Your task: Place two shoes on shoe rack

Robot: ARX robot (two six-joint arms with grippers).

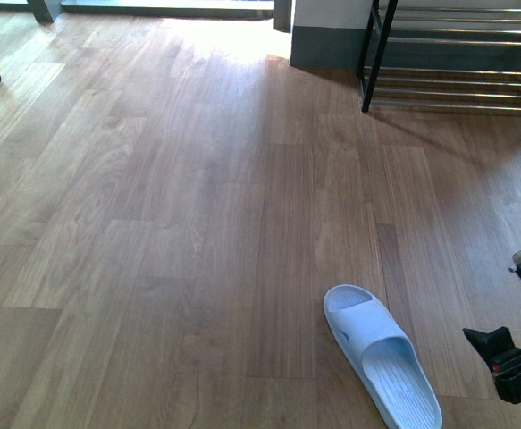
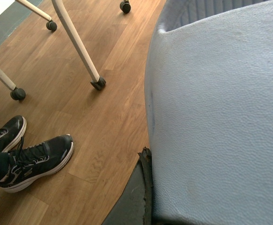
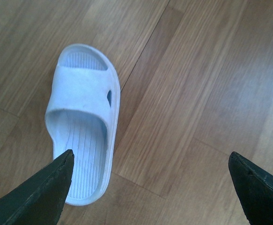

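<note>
**Floor slipper lying to the inner side of the open right claw**

The pale blue slide slipper [image 1: 381,357] is lying sole-down on the wooden floor [image 1: 197,223]. Its long axis is running from the heel, nearest the robot, to the toe, which is pointing away and slightly left. It is sitting to the left of the right claw [image 3: 150,154], towards the robot's middle. In the right wrist view only its heel end is showing just beside one finger [image 3: 47,192], while most of the gap is hanging over bare boards. That claw is gaping wide and carrying nothing. It is the nearer arm by far, so the next reach probably means sliding inward until the strap is lying between the fingers, across the long axis.

The second slipper [image 2: 220,108] is filling the left wrist view, raised well clear of the floor and pressing against the left claw [image 2: 148,187], which appears to be clamping it.

The shoe rack [image 1: 457,63] is standing well ahead of the right claw, with no shoe showing on the tiers in view.
</note>
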